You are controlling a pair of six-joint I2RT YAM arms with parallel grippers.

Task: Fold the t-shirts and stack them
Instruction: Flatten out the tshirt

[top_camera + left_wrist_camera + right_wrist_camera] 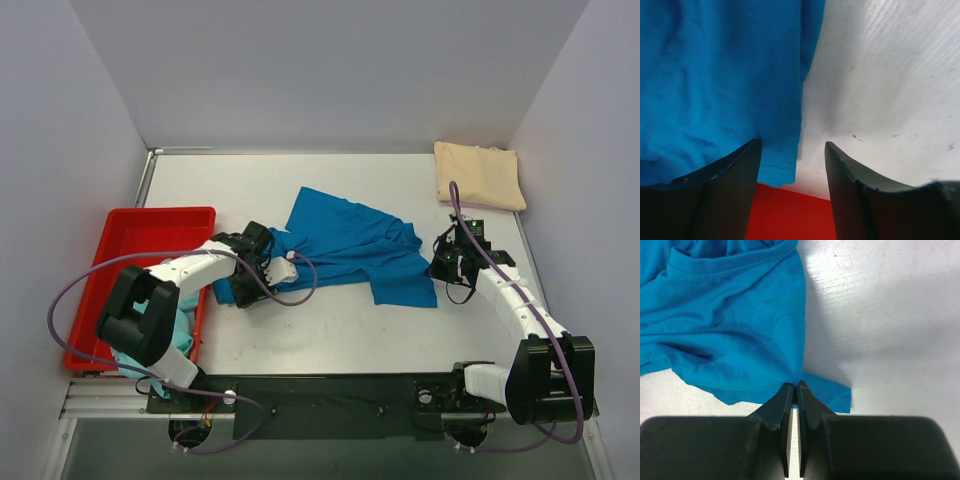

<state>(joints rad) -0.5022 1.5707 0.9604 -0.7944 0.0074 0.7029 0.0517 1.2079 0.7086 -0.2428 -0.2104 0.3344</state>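
Already folded, a pale cream cotton t-shirt [480,175] lies in the far right corner of the white table [330,330], apparently as the base of the stack. The deep blue cotton t-shirt [350,245] sprawls crumpled at the centre, between your two arms. Your right gripper [795,387] has its jaws pressed together on the blue shirt's right edge, apparently holding that side so the cloth can be drawn flat. Your left gripper [792,145] stands with jaws apart astride the shirt's left edge, one finger [715,190] over cloth and the other over bare tabletop, placed, it seems, to take the opposite hold. Just beside it sits the red plastic tray [150,225], where a light teal t-shirt [180,335] waits under the left arm. Folding of the blue shirt looks not yet begun.
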